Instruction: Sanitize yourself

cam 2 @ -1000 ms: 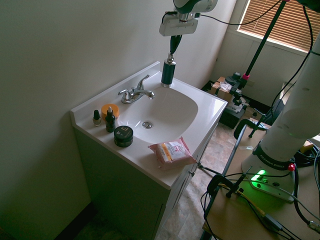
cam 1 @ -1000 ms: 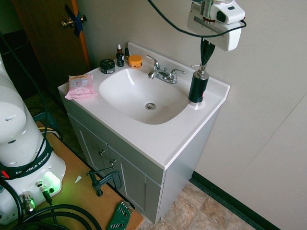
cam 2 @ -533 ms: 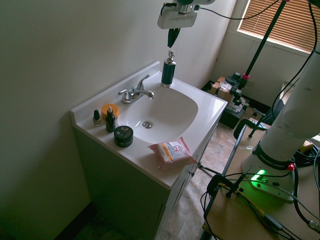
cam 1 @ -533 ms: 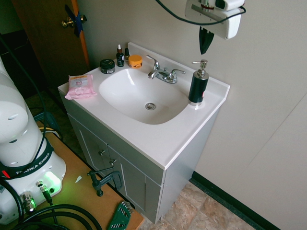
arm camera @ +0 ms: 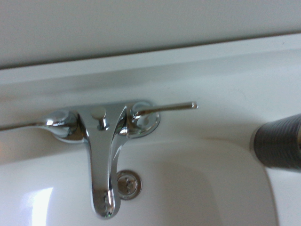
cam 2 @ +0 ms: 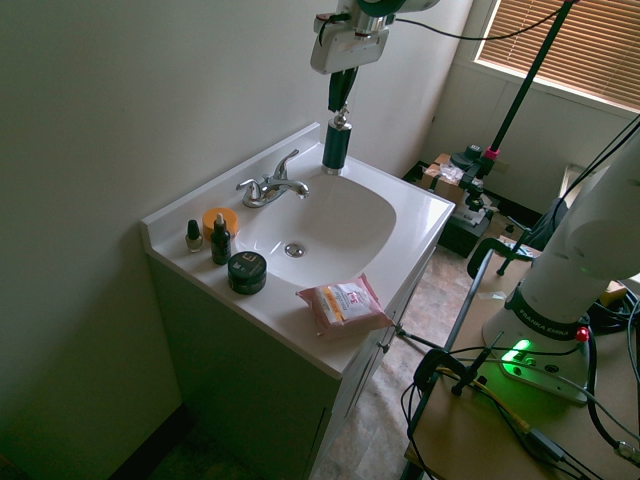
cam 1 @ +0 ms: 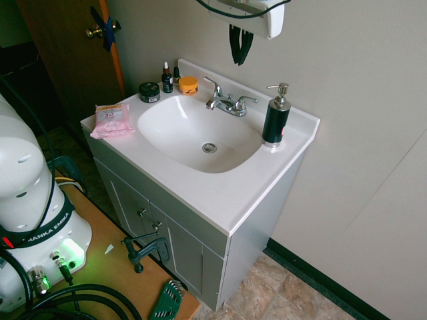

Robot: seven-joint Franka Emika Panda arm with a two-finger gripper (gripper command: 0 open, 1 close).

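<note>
Hand (cam 1: 240, 47) hangs up high near the top edge in the first outside view, pointing straight down over the faucet (cam 1: 227, 102). You can see a boxy white head with a black cable looped around it and two black fingers (cam 1: 233, 44) below, standing slightly apart with a thin gap between them and nothing pinched. That head belongs to the white robot arm (cam 1: 23, 193), whose fat rounded base sits bottom left. Soap pump (cam 1: 275, 117) stands on the white surface (cam 1: 227, 193) off to the right of the hand, well below it and not touching.

From the second outside view, the hand (cam 2: 340, 90) sits just above the soap pump (cam 2: 335, 145) in the picture, clear of its nozzle, though I can't tell the finger gap from this side. Arm's white body (cam 2: 590, 230) rises on the right.

Wrist view looks down on the chrome faucet (arm camera: 101, 155), the sink drain (arm camera: 128, 182) and a dark slice of the soap pump (arm camera: 277, 147) at the edge.
</note>
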